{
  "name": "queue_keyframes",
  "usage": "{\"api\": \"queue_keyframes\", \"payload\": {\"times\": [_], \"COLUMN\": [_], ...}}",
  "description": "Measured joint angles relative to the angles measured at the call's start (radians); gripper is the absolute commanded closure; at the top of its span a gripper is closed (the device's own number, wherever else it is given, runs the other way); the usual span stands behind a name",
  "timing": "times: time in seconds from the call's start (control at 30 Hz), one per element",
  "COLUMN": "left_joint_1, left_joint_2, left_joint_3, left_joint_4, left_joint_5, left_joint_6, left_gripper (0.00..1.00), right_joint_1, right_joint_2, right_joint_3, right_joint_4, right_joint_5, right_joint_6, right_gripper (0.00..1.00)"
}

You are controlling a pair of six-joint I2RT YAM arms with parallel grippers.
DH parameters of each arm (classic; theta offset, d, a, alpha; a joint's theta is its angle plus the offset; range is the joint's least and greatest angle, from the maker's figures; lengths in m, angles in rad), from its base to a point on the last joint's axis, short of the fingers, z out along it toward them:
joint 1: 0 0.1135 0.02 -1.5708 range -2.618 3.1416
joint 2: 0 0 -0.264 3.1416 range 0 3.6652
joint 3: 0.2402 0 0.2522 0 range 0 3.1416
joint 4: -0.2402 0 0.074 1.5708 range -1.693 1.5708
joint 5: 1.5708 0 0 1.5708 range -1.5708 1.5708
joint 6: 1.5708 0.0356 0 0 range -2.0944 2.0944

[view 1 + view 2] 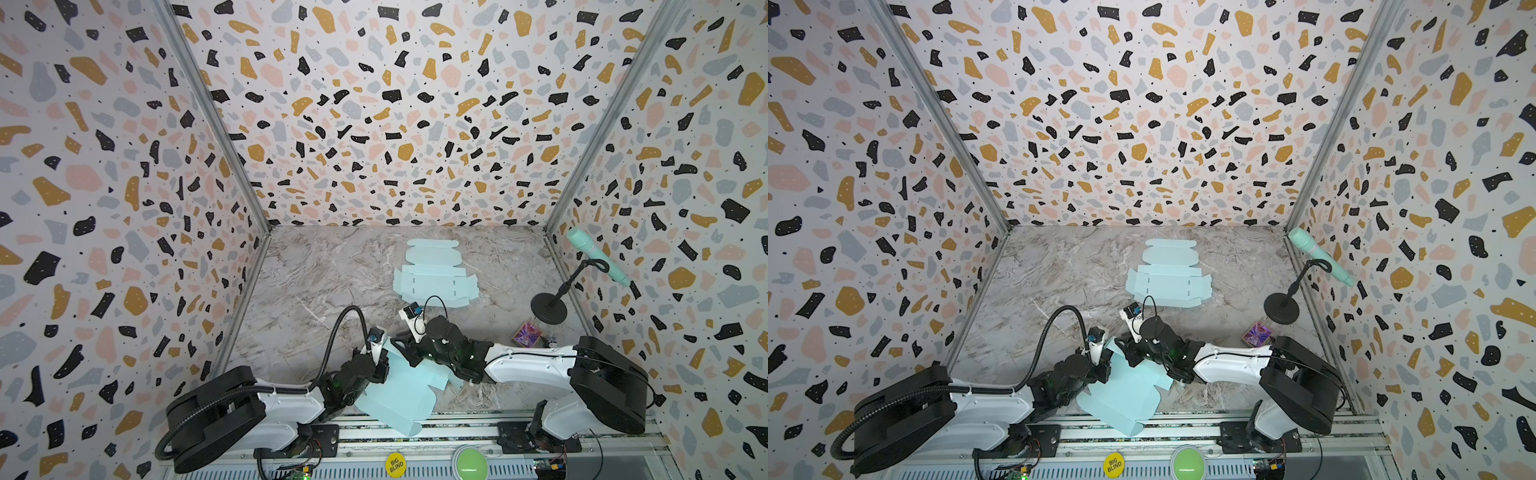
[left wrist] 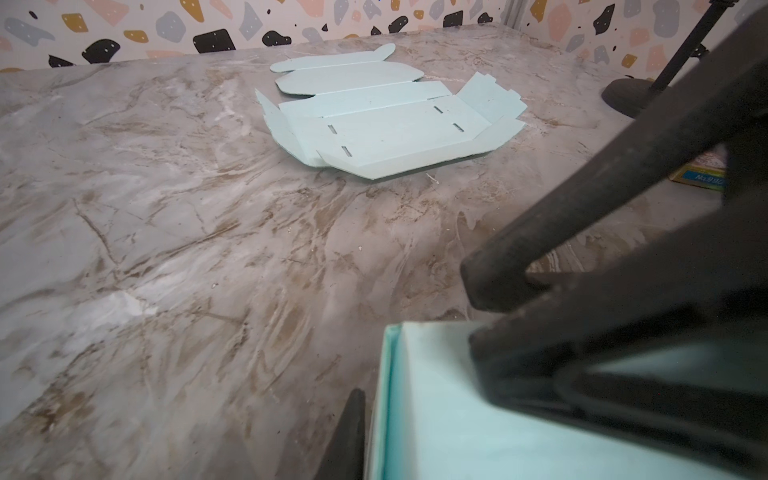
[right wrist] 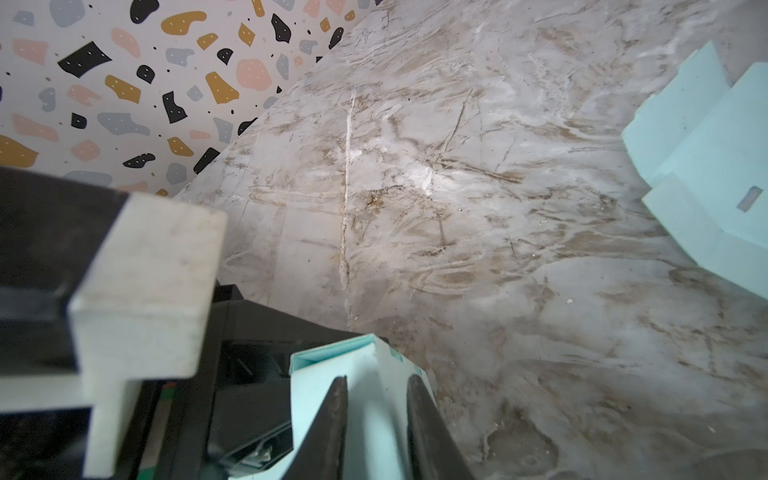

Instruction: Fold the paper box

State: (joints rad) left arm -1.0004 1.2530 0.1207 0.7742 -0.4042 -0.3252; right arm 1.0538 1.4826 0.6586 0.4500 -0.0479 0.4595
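Observation:
The paper box [image 1: 399,395] is a pale blue die-cut sheet, partly folded, lying at the table's front edge and overhanging it in both top views [image 1: 1125,395]. My left gripper [image 1: 384,368] is at its left side. In the left wrist view one finger [image 2: 351,428] lies against a raised wall of the paper box [image 2: 436,415], and the other finger is hidden behind it. My right gripper [image 1: 405,347] comes in from the right. In the right wrist view the gripper [image 3: 376,386] has a folded ridge of the paper box [image 3: 374,359] between both fingers.
A second flat blue sheet [image 1: 434,274] lies mid-table toward the back. A microphone [image 1: 598,257] on a black stand [image 1: 548,307] is at the right wall, with a small purple box [image 1: 527,333] near it. Yellow [image 1: 395,464] and green [image 1: 470,463] buttons sit on the front rail.

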Motion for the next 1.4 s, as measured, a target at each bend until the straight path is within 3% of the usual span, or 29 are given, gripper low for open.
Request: {"api": "queue_keyframes", "payload": {"times": [0.6, 0.9, 1.4], "left_joint_1": [-0.034, -0.05, -0.09], "left_joint_2": [0.15, 0.201, 0.148], "left_joint_3": [-0.019, -0.019, -0.034], "left_joint_4": [0.111, 0.172, 0.175], "left_joint_5": [-0.044, -0.06, -0.096], "left_joint_6": [-0.008, -0.013, -0.037], "left_gripper": [0.82, 0.9, 0.76], "right_joint_1": [0.005, 0.006, 0.007], "right_joint_2": [-0.029, -0.037, -0.043], "right_joint_3": [-0.037, -0.05, -0.057], "right_joint_4": [0.019, 0.032, 0.035], "right_joint_5": [0.014, 0.019, 0.023], "right_joint_6": [0.019, 0.03, 0.031], "right_gripper": [0.75, 0.77, 0.78]}}
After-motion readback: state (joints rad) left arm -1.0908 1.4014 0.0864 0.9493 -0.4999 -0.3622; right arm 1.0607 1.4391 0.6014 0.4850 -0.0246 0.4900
